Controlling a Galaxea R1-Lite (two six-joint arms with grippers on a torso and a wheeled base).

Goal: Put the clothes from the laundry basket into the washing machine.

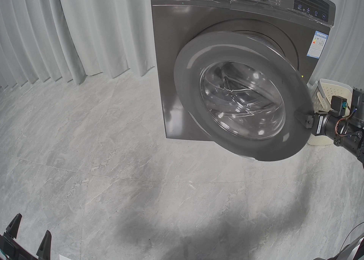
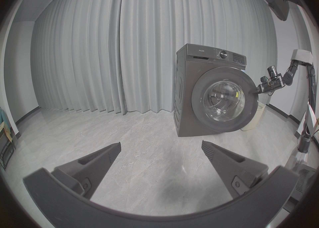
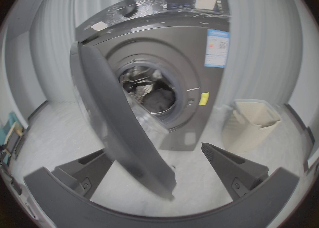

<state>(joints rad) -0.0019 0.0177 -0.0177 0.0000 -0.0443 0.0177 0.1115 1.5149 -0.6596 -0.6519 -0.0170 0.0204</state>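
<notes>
The right gripper (image 3: 157,149), spread wide, is straddling the edge of the half-open door (image 1: 189,67), dark clothes (image 3: 159,99) are lying inside the washing machine (image 1: 178,25), and the laundry basket (image 3: 252,122) beside it is looking empty, so loading seems done.

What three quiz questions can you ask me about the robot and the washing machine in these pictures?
1. True or false: the door of the washing machine is shut tight.
2. Where does the laundry basket stand? A) on top of the machine B) on the floor beside the machine C) inside the drum
3. Fill the gap: the door's edge sits between the open fingers of the ____ gripper.

Key: 1. False, it stands partly open. 2. B. 3. The right gripper.
</notes>
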